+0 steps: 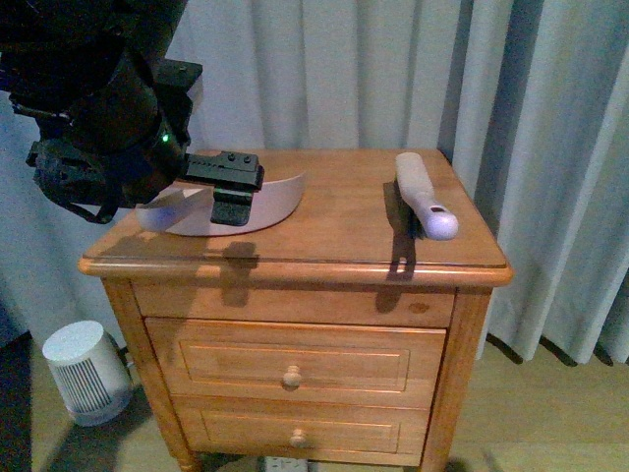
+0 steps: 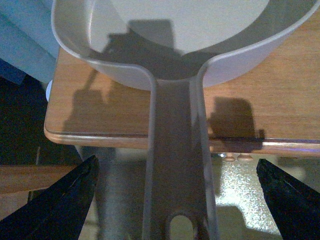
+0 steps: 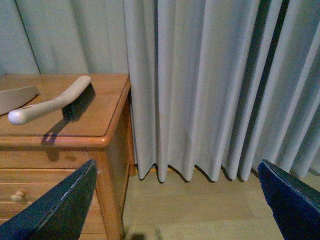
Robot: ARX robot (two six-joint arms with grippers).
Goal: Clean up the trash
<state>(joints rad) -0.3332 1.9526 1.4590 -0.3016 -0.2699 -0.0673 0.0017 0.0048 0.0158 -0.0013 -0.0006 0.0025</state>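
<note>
Trash shows in none of the three views. The dark bulk of the left arm (image 1: 98, 108) covers the left rear corner of the nightstand (image 1: 344, 231) and part of the beige dustpan (image 1: 280, 202), so whether the wad lies behind it cannot be told. The stretch of pan seen from the left wrist holds only shadow, and its far lip is cut off.

The dustpan handle (image 2: 177, 150) runs out past the nightstand's edge, its hanging hole clipped by the frame. The left gripper (image 2: 176, 165) straddles that handle with its fingers (image 2: 75, 192) spread wide on either side, touching nothing.

The right gripper (image 3: 177, 167) is out of the front view. Its own camera shows it spread wide, holding nothing, over the wooden floor (image 3: 200, 205) beside the nightstand, facing the grey curtain (image 3: 210, 85).

A brush (image 1: 421, 197) with a pale handle and dark bristles lies on the right side of the top, well apart from the dustpan. A small white fan (image 1: 86, 372) stands on the floor to the left.
</note>
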